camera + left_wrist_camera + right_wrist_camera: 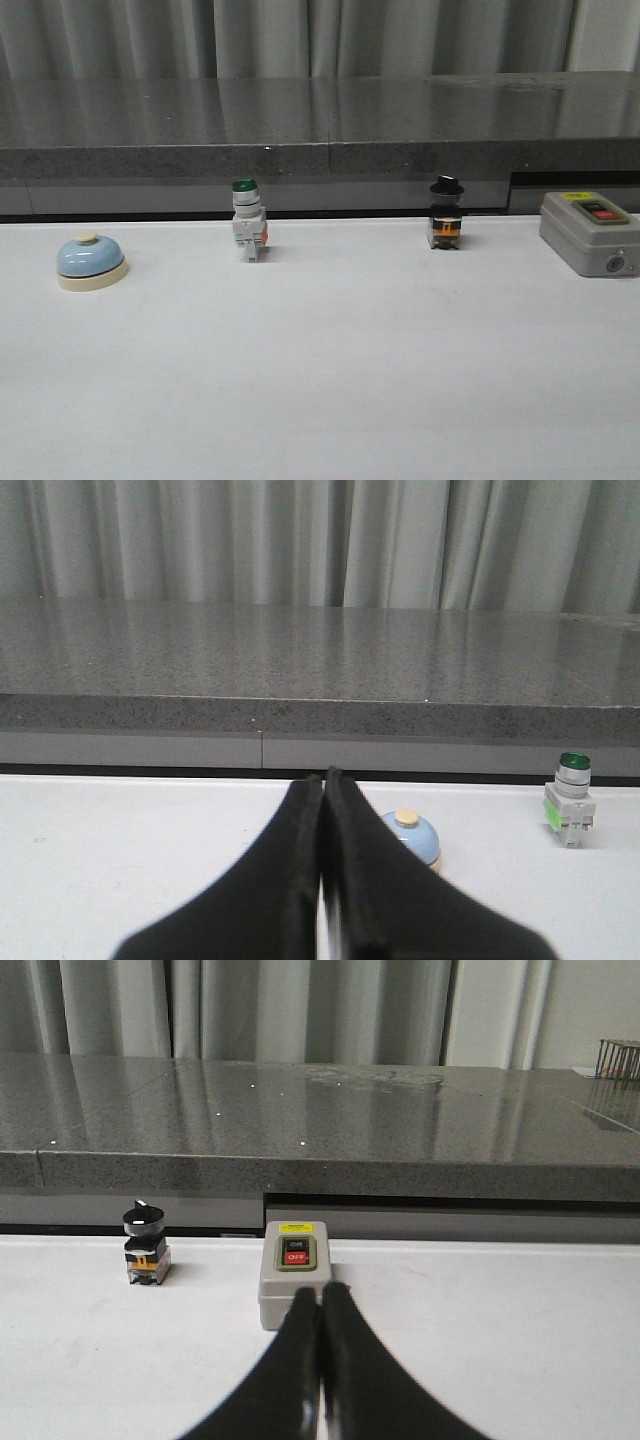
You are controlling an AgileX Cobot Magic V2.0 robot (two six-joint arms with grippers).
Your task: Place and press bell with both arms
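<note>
The light-blue bell [90,262] with a cream base and cream button stands upright on the white table at the far left. In the left wrist view the bell [413,836] shows partly hidden behind my left gripper [323,780], which is shut and empty, short of the bell. My right gripper [320,1293] is shut and empty, its tips in front of the grey switch box [293,1270]. Neither arm shows in the front view.
A green-capped white push-button switch [247,220] stands at the back centre-left and also shows in the left wrist view [570,800]. A black-knobbed switch [446,214] stands at the back centre-right. The grey box with a red button [590,232] sits at the far right. A dark stone ledge [320,140] runs behind the table.
</note>
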